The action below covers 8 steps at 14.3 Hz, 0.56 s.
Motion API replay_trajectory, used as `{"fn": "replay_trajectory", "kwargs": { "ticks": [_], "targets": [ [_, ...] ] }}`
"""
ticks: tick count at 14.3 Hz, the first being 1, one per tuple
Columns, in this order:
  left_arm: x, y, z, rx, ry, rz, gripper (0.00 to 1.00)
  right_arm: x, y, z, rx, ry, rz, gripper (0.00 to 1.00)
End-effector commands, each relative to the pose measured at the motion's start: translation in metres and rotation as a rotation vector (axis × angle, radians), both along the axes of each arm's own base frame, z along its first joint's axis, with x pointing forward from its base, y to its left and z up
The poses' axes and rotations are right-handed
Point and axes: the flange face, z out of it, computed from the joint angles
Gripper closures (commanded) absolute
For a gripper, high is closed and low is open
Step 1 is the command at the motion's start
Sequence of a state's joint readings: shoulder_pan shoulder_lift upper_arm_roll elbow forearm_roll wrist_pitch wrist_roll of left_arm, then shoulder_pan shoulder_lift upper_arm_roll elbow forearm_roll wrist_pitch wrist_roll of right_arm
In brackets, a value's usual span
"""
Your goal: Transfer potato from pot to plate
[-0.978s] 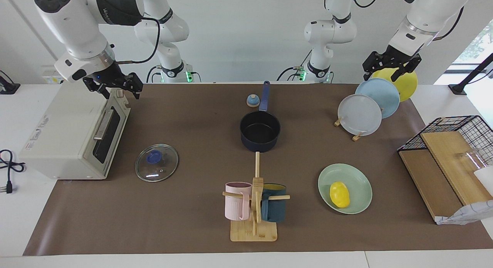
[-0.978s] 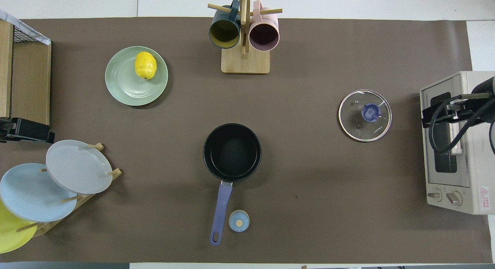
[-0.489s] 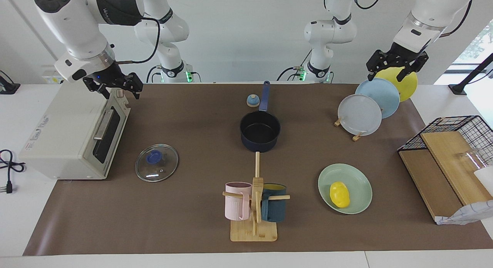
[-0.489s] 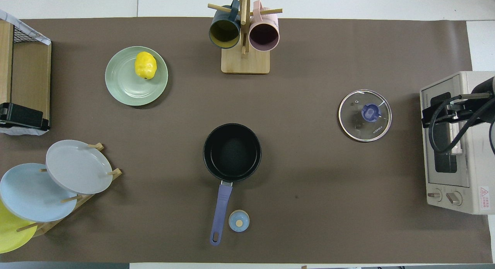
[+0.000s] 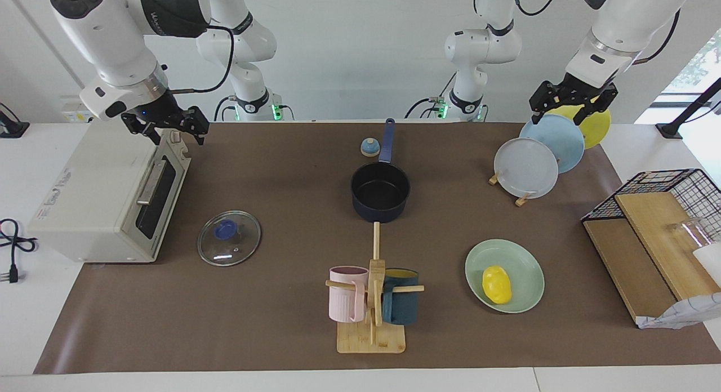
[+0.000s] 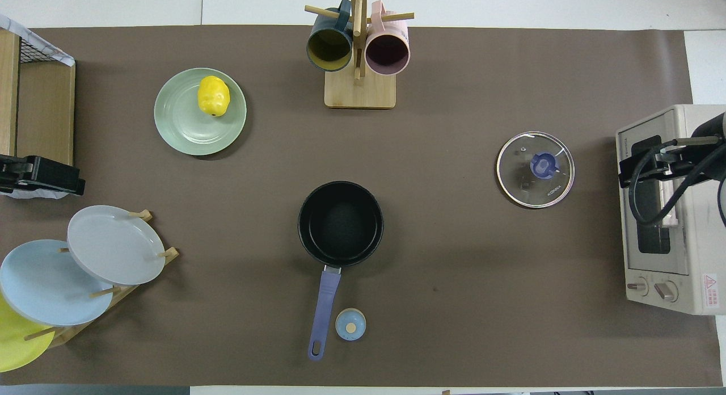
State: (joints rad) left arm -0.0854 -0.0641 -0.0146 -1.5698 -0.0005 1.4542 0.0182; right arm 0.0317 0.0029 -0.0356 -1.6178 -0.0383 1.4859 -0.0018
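Already, potato (image 5: 497,284) near plate (image 5: 526,263) rim

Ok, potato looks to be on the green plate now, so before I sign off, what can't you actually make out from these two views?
- Yellow plate: overhead view, cut by the frame edge and covered by the light blue plate.
- Toaster oven inside: dark door glass in both views.
- Potato underside where it meets the plate: hidden by the potato itself.
- Left gripper: overhead view, cut by the edge.
- Right gripper: partly hidden by its own cable from overhead.
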Motion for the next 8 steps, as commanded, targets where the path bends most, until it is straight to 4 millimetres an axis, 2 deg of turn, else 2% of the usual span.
{"fn": "replay_trajectory", "kwargs": {
  "ticks": [1,8],
  "targets": [
    [0.0038,0.0026,0.0075,0.014,-0.035,0.001,0.00,-0.0008,-0.0002,0.0039,0.015,-0.007,-0.020,0.00],
    [0.0027,0.0066,0.0064,0.013,-0.031,0.007,0.00,-0.0009,-0.0002,0.0032,0.015,-0.005,-0.020,0.00]
  ]
}}
